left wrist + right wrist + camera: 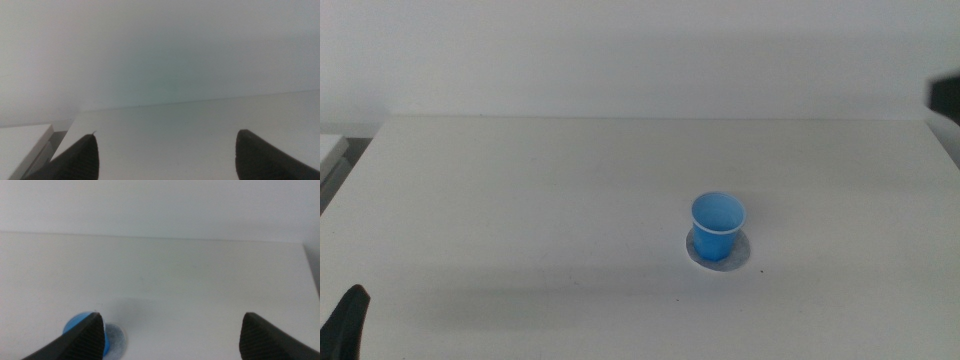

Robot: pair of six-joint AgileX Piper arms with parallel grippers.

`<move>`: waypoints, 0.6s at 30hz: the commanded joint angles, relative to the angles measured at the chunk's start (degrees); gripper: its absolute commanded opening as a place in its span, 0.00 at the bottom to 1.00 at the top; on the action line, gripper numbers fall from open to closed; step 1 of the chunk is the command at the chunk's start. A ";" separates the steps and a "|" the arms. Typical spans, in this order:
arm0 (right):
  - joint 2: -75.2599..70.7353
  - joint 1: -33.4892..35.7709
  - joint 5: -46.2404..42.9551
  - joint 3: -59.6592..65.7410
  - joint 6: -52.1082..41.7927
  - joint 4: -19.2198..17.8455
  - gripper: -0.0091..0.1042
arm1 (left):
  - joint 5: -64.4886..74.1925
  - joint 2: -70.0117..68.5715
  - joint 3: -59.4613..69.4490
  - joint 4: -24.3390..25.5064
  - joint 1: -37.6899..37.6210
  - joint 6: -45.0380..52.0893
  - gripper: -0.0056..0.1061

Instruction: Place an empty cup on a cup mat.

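- Right gripper [170, 335] has its jaws spread wide, holding nothing; left gripper [165, 155], also wide and empty, waits at the table's [520, 200] seven o'clock corner.
- The cup [717, 226] stands upright on the mat [740, 257], right of centre.
- Placement looks done; next is only pulling clear.

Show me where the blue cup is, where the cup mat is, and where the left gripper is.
the cup [716, 234]: middle view, on its outer blue wall.
the cup mat [741, 254]: middle view, on the grey rim showing right of the cup's base.
the left gripper [166, 156]: left wrist view, midway between its open jaws.
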 commanded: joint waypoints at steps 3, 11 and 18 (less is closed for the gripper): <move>-11.58 -0.52 -4.38 8.47 0.15 -1.59 0.89 | -0.31 -0.21 -0.02 -0.39 -0.16 -0.16 0.89; -27.47 -0.64 -2.94 16.73 1.97 -9.04 0.89 | -0.31 -0.21 -0.02 -0.39 -0.16 -0.16 0.89; -32.84 -0.64 -2.90 24.33 2.43 -8.05 0.89 | -0.31 -0.21 -0.02 -0.39 -0.16 -0.16 0.89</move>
